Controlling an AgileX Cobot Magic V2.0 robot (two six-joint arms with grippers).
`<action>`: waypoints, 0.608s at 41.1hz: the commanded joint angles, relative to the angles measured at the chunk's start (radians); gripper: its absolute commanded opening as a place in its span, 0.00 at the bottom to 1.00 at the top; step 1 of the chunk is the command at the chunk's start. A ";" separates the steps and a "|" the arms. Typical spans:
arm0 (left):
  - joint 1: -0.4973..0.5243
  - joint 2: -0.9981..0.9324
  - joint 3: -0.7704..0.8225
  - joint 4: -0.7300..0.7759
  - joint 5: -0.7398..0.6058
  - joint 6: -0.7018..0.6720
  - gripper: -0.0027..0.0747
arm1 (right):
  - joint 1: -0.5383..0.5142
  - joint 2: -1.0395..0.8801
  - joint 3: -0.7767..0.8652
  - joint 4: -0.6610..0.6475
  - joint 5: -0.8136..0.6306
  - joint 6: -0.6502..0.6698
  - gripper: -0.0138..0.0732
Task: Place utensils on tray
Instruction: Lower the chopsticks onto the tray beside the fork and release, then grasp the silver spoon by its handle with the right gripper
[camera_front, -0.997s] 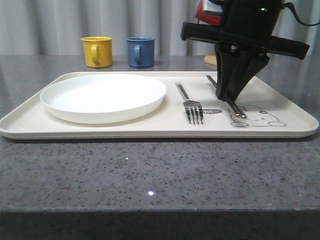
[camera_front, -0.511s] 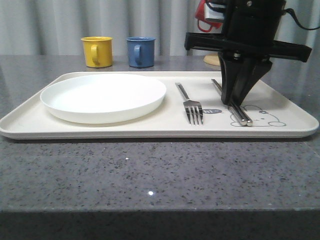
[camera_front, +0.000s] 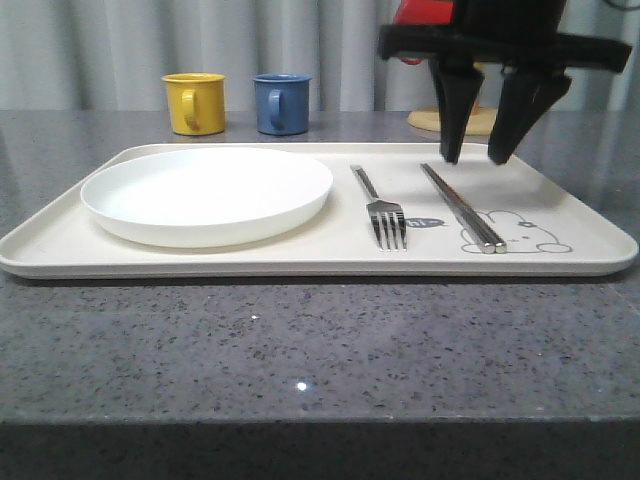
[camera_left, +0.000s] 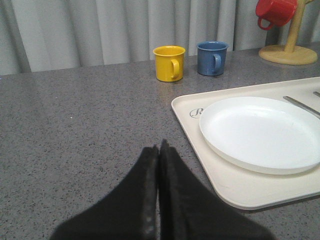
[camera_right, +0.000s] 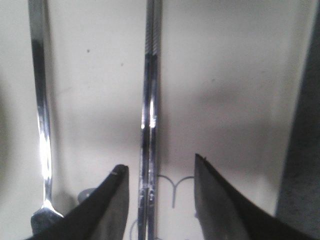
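The cream tray (camera_front: 250, 258) lies on the grey counter with a white plate (camera_front: 207, 193) on its left half. Right of the plate lies the silver fork (camera_front: 385, 215), and right of that the metal chopsticks (camera_front: 462, 208), side by side over the rabbit drawing. My right gripper (camera_front: 474, 158) hangs open just above the chopsticks' far end, touching nothing. In the right wrist view the chopsticks (camera_right: 150, 125) run between the spread fingers (camera_right: 160, 167), the fork handle (camera_right: 41, 110) beside them. My left gripper (camera_left: 159, 146) is shut and empty over bare counter, beside the tray's (camera_left: 260, 192) corner and the plate (camera_left: 260, 132).
A yellow mug (camera_front: 194, 102) and a blue mug (camera_front: 281, 103) stand behind the tray. A wooden mug tree (camera_left: 292, 47) with a red mug (camera_left: 275, 12) stands at the back right. The counter's front edge runs below the tray.
The right gripper has opened, let go of the chopsticks, and risen. The chopsticks now lie flat on the tray, slightly further right than a second ago.
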 joint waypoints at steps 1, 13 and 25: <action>0.001 0.010 -0.024 -0.011 -0.085 -0.009 0.01 | -0.039 -0.096 -0.067 -0.087 0.036 -0.032 0.56; 0.001 0.010 -0.024 -0.011 -0.085 -0.009 0.01 | -0.305 -0.132 -0.069 -0.110 0.168 -0.215 0.56; 0.001 0.010 -0.024 -0.011 -0.085 -0.009 0.01 | -0.553 -0.131 -0.069 -0.071 0.168 -0.384 0.56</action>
